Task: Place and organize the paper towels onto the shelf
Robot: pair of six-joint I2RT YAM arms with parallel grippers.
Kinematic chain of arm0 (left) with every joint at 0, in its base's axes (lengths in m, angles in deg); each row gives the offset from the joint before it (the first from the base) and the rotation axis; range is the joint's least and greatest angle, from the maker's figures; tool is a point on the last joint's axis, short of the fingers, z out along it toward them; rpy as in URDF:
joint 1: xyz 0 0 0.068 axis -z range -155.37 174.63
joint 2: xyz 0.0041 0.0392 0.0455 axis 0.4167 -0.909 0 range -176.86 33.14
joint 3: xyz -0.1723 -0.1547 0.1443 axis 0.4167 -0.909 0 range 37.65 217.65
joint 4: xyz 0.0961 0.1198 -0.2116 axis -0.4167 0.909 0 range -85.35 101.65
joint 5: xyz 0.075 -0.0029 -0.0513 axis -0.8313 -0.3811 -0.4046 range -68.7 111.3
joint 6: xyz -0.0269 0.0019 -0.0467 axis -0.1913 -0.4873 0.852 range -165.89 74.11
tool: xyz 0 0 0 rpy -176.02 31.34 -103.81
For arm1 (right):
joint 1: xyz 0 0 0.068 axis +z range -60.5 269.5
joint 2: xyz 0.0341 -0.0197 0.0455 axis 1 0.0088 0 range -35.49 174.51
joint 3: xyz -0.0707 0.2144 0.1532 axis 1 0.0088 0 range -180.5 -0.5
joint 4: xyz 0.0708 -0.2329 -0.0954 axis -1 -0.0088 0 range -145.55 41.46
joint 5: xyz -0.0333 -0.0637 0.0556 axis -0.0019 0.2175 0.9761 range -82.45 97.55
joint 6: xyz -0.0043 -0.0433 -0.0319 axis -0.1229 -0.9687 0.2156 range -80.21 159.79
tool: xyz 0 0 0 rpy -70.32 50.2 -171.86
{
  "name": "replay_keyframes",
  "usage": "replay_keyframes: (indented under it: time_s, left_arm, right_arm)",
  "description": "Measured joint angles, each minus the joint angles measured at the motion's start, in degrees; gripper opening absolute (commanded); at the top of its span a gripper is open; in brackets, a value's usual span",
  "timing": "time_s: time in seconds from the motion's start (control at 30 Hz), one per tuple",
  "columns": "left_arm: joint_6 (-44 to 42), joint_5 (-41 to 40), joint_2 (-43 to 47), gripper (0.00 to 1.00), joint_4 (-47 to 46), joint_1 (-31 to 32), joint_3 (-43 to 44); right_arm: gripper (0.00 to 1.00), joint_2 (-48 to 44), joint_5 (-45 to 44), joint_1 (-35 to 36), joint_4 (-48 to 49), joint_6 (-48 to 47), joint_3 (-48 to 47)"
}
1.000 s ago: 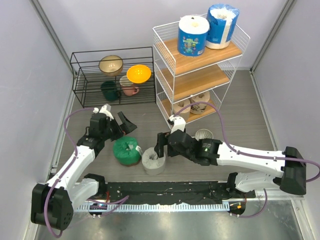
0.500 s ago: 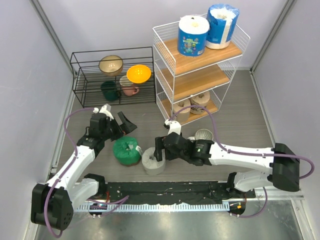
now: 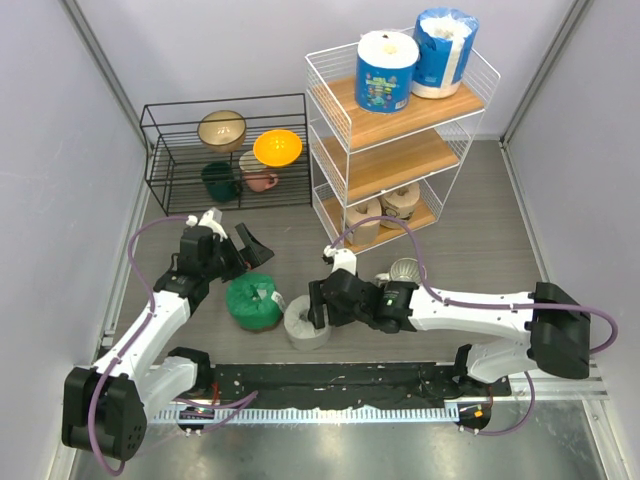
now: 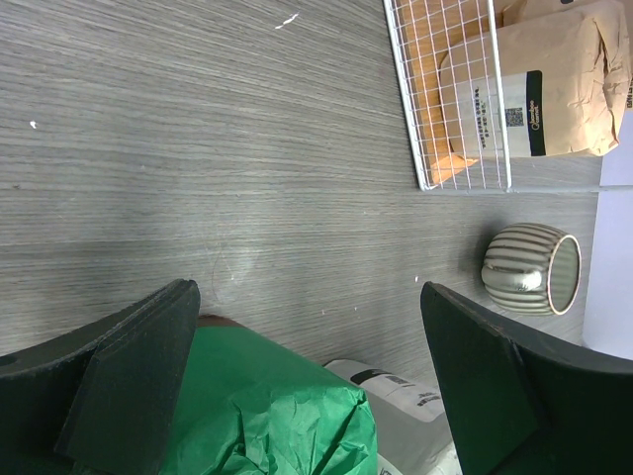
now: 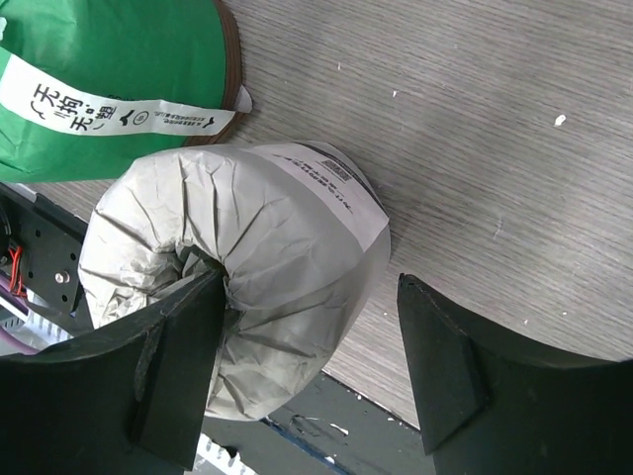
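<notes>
The right gripper [image 5: 309,282] is standing spread over the grey roll [image 5: 247,287], which is sitting core-up by the near edge of the table [image 3: 480,230], left of the middle, with the green roll [image 3: 252,300] just beside it on the left. From the wrist view one finger [image 5: 178,366] is reaching down into the hollow core and the other is standing outside the wrap with a strip of bare table showing beside it, so nothing is being pinched yet. To my eye the grab is the step in hand. Doing it well means squeezing the roll's wall gently, only until the soft paper is giving a little, then lifting straight up so the green neighbour is not getting dragged along. The shelf [image 3: 385,165] is standing toward the far edge, right of the middle. Its middle board is looking bare, while the blue-wrapped rolls [image 3: 386,70] are filling the top and the tan rolls [image 3: 365,215] the bottom. The left gripper [image 4: 307,292] is hanging wide apart above the green roll, holding nothing.
</notes>
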Motion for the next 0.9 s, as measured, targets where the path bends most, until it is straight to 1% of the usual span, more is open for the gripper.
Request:
replay_keyframes:
  time_s: [0.07,0.17,0.2,0.33,0.5,0.67,0.9]
  left_arm:
    - [0.0,0.0,0.0,1.0,0.0,0.0,0.0]
    - [-0.02,0.0,0.0,1.0,0.02,0.0,0.0]
    - [-0.02,-0.02,0.0,1.0,0.02,0.0,0.0]
    - [-0.02,0.0,0.0,1.0,0.04,0.0,0.0]
    - [-0.02,-0.02,0.02,1.0,0.04,0.0,0.0]
    - [-0.02,-0.02,0.02,1.0,0.04,0.0,0.0]
    - [0.0,0.0,0.02,1.0,0.02,0.0,0.0]
  right_arm:
    - [0.71,0.42,0.0,0.09,0.24,0.04,0.0]
    - [0.59,1.03,0.09,0.15,0.42,0.13,0.0]
    - [0.52,1.05,0.13,0.2,0.42,0.17,0.0]
    - [0.43,1.01,0.0,0.24,0.42,0.52,0.0]
    - [0.42,0.26,-0.55,0.24,-0.63,0.83,0.0]
    - [0.42,-2.75,-3.04,0.24,-4.46,1.16,0.0]
    - [0.39,-14.97,-8.04,-1.16,-9.49,1.33,-1.05]
